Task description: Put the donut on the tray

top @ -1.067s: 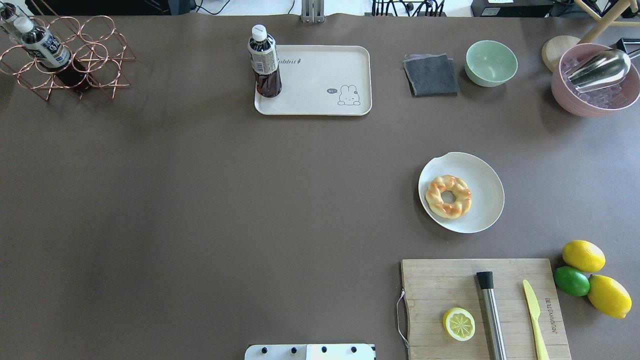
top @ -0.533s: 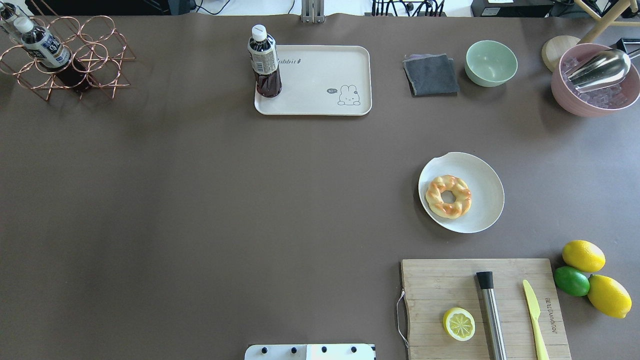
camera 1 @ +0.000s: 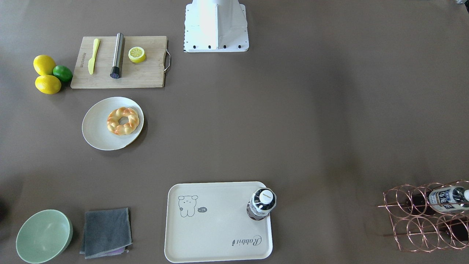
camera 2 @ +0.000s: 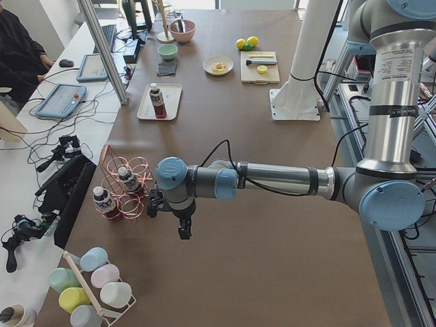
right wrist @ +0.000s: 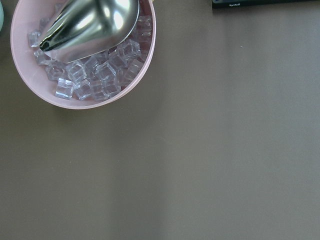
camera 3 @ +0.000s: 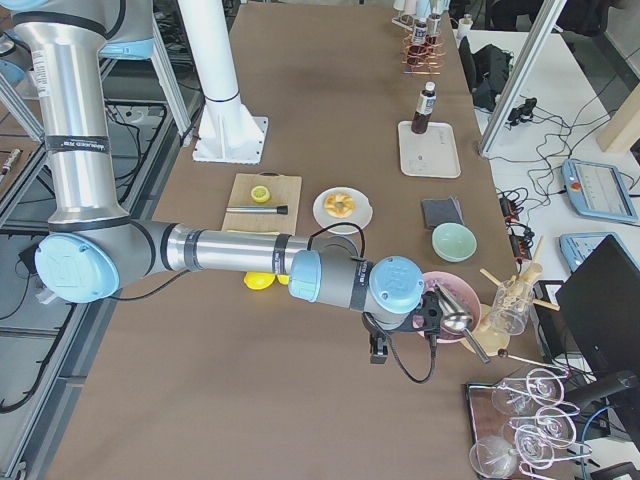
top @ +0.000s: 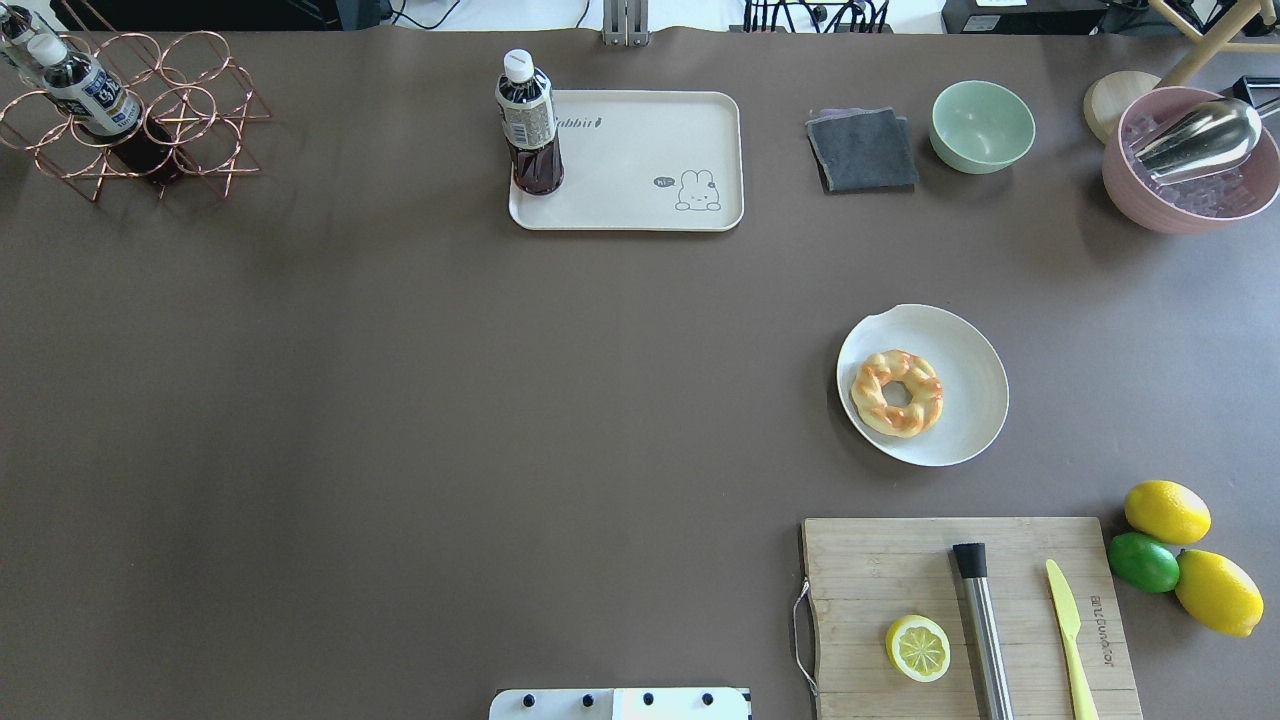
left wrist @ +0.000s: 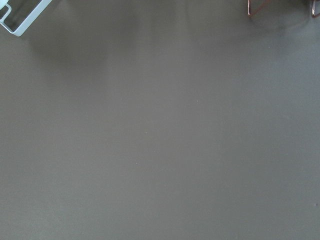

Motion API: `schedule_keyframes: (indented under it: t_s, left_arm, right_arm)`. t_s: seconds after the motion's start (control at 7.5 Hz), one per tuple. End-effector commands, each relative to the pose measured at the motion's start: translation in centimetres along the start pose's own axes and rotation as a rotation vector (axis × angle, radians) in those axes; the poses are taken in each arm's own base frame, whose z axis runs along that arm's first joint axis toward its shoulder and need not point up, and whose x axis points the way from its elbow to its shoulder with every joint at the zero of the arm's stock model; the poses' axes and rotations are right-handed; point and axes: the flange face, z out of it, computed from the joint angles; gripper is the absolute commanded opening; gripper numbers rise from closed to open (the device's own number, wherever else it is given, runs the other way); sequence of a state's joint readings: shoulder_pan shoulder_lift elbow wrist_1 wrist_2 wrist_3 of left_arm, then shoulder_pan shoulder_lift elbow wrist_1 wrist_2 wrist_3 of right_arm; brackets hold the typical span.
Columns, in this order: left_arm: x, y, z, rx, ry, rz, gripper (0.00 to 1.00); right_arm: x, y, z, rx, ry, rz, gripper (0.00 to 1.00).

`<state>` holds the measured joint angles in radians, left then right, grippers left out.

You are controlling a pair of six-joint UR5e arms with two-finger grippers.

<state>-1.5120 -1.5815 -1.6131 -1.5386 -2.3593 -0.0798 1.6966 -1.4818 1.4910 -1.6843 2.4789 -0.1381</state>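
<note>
The golden twisted donut (top: 897, 392) lies on a round off-white plate (top: 968, 350) on the table's right side; it also shows in the front view (camera 1: 123, 121). The cream tray (top: 640, 150) with the rabbit drawing lies at the far middle of the table, with a dark drink bottle (top: 530, 125) standing on its left end. My left gripper (camera 2: 184, 231) hangs over bare table near the copper rack, far from both. My right gripper (camera 3: 378, 352) hangs near the pink bowl. Both show only in the side views, so I cannot tell whether they are open or shut.
A wooden cutting board (top: 900, 580) holds a lemon half (top: 918, 648), a steel muddler and a yellow knife. Two lemons and a lime (top: 1143, 562) lie beside it. A grey cloth (top: 862, 150), green bowl (top: 982, 126), pink ice bowl (top: 1190, 160) and copper bottle rack (top: 130, 115) stand along the far edge.
</note>
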Motion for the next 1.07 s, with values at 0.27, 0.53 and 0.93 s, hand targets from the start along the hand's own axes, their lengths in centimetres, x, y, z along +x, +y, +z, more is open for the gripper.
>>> schedule_keyframes:
  t_s: [0.27,0.53,0.93]
  left_arm:
    - [0.1,-0.1,0.0,0.002,0.0,0.003,0.98]
    - [0.3,-0.1,-0.2,0.004,0.002,0.006,0.98]
    - [0.4,0.0,-0.3,0.006,0.002,0.008,0.98]
  right_arm:
    - [0.2,0.3,0.2,-0.003,-0.002,0.002,1.0]
    - [-0.5,0.6,-0.4,0.009,0.01,-0.013,1.0]
    - [-3.5,1.0,-0.8,0.018,0.029,-0.01,1.0]
